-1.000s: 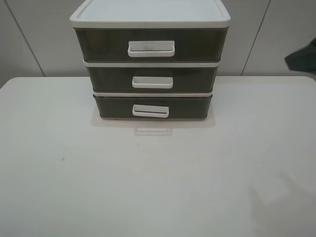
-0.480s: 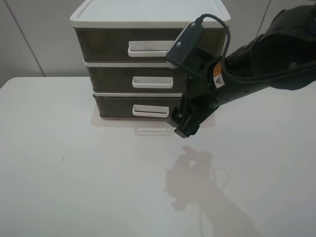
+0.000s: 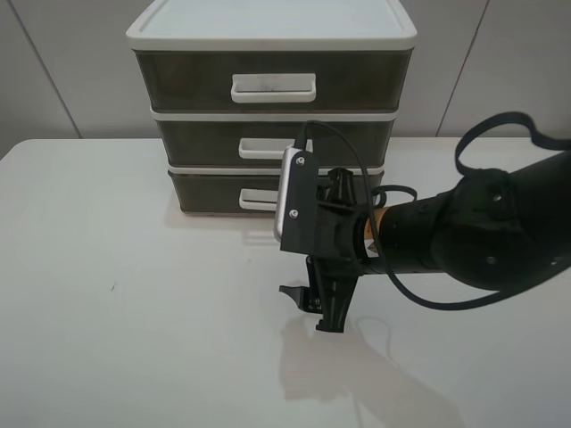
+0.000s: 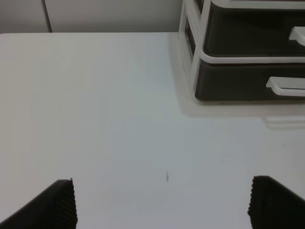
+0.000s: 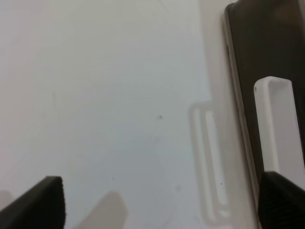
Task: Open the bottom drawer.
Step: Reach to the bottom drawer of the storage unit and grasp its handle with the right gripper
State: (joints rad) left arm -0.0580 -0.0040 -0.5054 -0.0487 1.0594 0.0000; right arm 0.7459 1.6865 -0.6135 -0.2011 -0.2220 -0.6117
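The bottom drawer (image 3: 207, 191) is shut, lowest of three dark drawers in the white-framed unit (image 3: 268, 31). Its white loop handle (image 3: 255, 198) is partly hidden behind my right arm's wrist camera. My right gripper (image 3: 308, 309) is open and empty, low over the table, in front of the drawer and apart from it. In the right wrist view the handle (image 5: 279, 124) and drawer front (image 5: 252, 52) lie beside one fingertip (image 5: 283, 198). My left gripper (image 4: 162, 210) is open and empty, well back from the drawer (image 4: 238, 83) and its handle (image 4: 286, 87).
The white table (image 3: 134, 339) carries only the drawer unit. The middle drawer (image 3: 205, 138) and the top drawer (image 3: 187, 80) are shut. A grey panelled wall stands behind the unit. The right arm's black body (image 3: 473, 236) lies over the table's right side.
My right arm has come in from the right. In the last half second it has dropped lower and moved toward the table's front, the gripper now pointing down near the surface.
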